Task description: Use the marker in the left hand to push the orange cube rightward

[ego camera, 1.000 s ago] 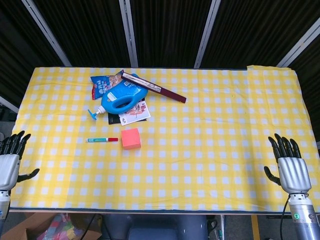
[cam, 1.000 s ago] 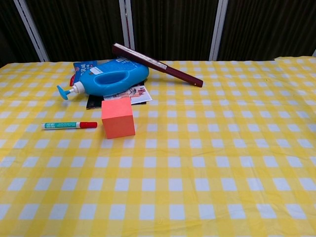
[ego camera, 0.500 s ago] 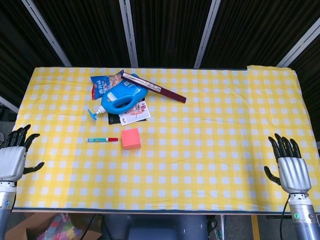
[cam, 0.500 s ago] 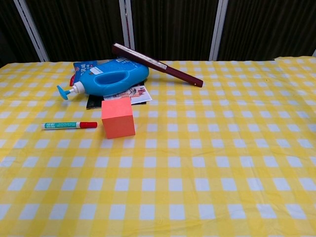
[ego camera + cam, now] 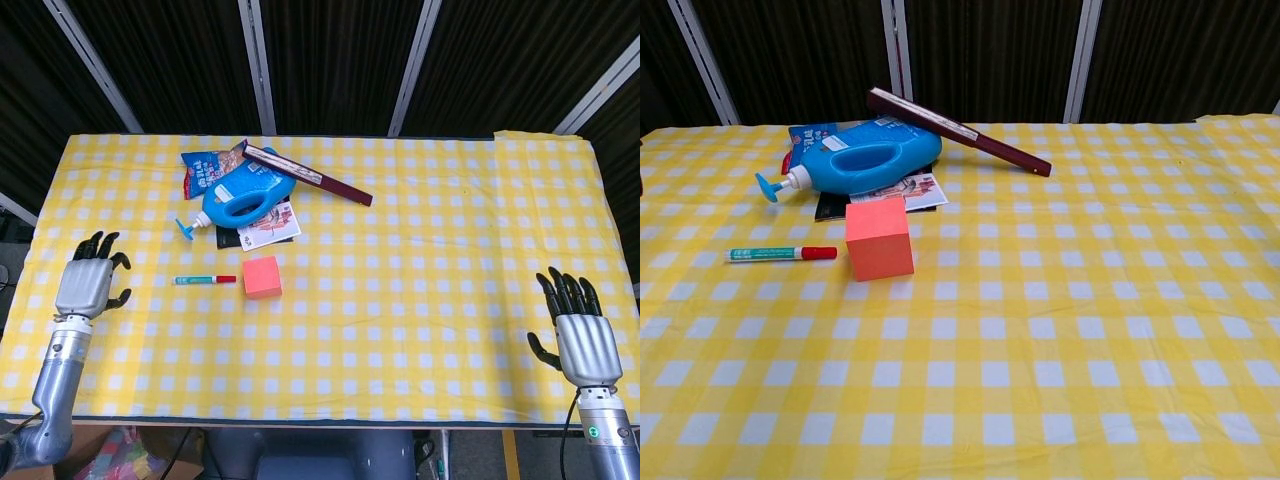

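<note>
An orange cube (image 5: 262, 277) (image 5: 879, 238) stands on the yellow checked tablecloth, left of centre. Just to its left lies a marker (image 5: 205, 280) (image 5: 780, 254) with a teal-and-white barrel and a red cap pointing at the cube, a small gap between them. My left hand (image 5: 90, 286) hovers over the table's left part, fingers spread, holding nothing, well left of the marker. At the front right corner my right hand (image 5: 579, 338) is open and empty. Neither hand shows clearly in the chest view.
Behind the cube lie a blue detergent bottle (image 5: 245, 197) (image 5: 855, 165) on its side, a snack bag (image 5: 205, 170), a printed card (image 5: 268, 225) and a dark red closed fan (image 5: 310, 175) (image 5: 960, 133). The tablecloth (image 5: 430, 260) stretches right of the cube.
My left hand has come down from the front left edge and moved in over the table toward the marker. The right hand, cube and marker have not moved.
</note>
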Tool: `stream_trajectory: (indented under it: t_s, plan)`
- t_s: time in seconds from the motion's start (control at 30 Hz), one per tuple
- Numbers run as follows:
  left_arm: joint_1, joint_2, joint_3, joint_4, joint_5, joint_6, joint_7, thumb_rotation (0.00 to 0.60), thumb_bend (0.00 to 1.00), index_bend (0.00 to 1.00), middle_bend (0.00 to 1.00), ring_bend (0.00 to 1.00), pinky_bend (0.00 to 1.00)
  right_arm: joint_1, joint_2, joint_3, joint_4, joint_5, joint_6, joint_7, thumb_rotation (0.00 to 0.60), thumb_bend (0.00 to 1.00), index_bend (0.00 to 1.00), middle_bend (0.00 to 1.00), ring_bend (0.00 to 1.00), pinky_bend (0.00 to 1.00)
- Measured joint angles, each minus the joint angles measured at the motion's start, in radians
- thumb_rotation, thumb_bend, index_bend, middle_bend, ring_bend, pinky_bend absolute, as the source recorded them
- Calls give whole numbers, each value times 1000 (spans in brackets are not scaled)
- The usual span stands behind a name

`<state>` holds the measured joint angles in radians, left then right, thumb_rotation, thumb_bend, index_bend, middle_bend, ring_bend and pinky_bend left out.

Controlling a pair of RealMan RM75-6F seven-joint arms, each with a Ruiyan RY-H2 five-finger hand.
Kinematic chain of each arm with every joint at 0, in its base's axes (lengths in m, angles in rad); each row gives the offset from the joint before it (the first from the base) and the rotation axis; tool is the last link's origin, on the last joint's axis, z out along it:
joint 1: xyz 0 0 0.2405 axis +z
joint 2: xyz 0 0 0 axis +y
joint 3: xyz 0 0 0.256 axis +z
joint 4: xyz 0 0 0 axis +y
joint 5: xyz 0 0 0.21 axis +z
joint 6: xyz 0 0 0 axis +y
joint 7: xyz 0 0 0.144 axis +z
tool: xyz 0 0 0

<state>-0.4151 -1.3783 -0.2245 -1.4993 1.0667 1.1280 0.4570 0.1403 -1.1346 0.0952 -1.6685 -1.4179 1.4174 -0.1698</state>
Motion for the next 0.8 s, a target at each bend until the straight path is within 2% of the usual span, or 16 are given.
stream_trajectory:
  t_s: [0.37,0.8]
  plan:
    - [-133,-165,-24,152,-153,-92,127,600,345,437,76,0,108,2,2,0,2,-4,-2,17,600,378,0,0,0,0]
    - [-208,-258,-15,218,-219,-118,196,600,348,459,79,0,108,1,3,1,3,-9,1,31,600,379,0,0,0,0]
